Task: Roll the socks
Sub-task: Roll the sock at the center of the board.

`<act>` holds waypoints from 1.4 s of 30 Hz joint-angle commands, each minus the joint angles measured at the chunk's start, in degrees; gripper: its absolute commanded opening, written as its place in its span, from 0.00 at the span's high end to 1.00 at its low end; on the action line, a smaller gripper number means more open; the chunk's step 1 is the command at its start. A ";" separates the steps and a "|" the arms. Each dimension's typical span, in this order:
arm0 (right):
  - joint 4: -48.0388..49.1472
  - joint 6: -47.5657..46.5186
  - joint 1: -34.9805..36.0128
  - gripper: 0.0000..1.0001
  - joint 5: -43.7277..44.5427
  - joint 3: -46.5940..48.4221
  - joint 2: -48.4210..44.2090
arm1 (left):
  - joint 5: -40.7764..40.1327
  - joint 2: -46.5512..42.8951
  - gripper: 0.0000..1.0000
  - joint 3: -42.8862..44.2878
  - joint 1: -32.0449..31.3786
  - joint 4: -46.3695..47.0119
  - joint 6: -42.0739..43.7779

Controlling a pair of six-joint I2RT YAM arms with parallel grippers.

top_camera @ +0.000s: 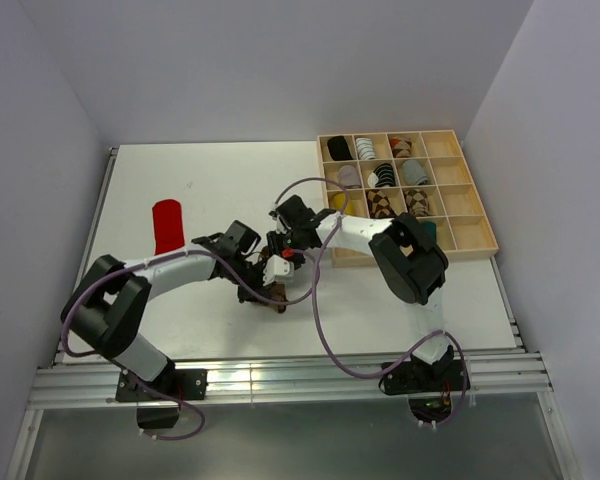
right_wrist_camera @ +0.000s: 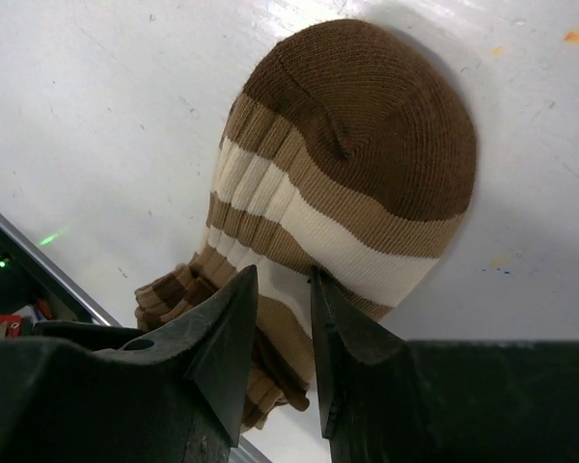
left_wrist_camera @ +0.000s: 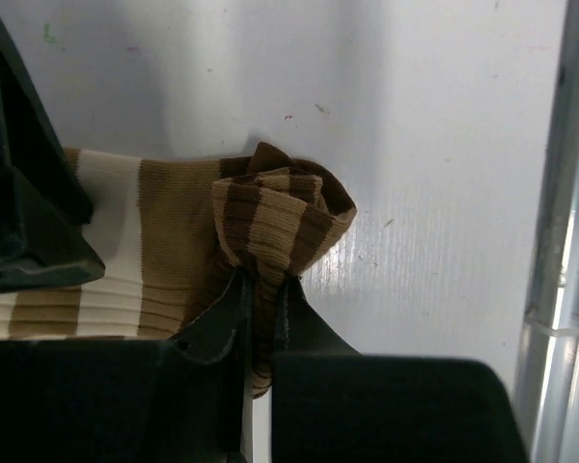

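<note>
The brown-and-cream striped sock lies on the white table, its cuff end twisted into a small roll. My left gripper is shut on that rolled end. My right gripper holds the same sock in its middle, the jaws a little apart with gathered fabric between them and the brown toe beyond. In the top view both grippers, left and right, meet over the sock at the table's middle. The plain red sock lies flat at the left. A teal bundle sits in the tray.
A wooden compartment tray at the back right holds several rolled sock bundles in black, grey, yellow and checks. A metal rail runs along the table's near edge, close to the left gripper. White walls surround the table.
</note>
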 commanded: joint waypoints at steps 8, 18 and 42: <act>-3.35 -5.20 -3.85 0.61 4.55 5.62 4.70 | 10.98 13.89 1.00 9.13 3.90 -19.21 2.61; 5.44 -2.13 -7.02 0.52 3.40 -0.08 -5.13 | 10.63 23.74 1.00 14.93 7.68 -23.52 2.26; 12.50 -11.15 -0.58 0.38 26.80 -27.69 -51.65 | 7.82 37.45 1.00 25.82 11.11 -30.28 -1.00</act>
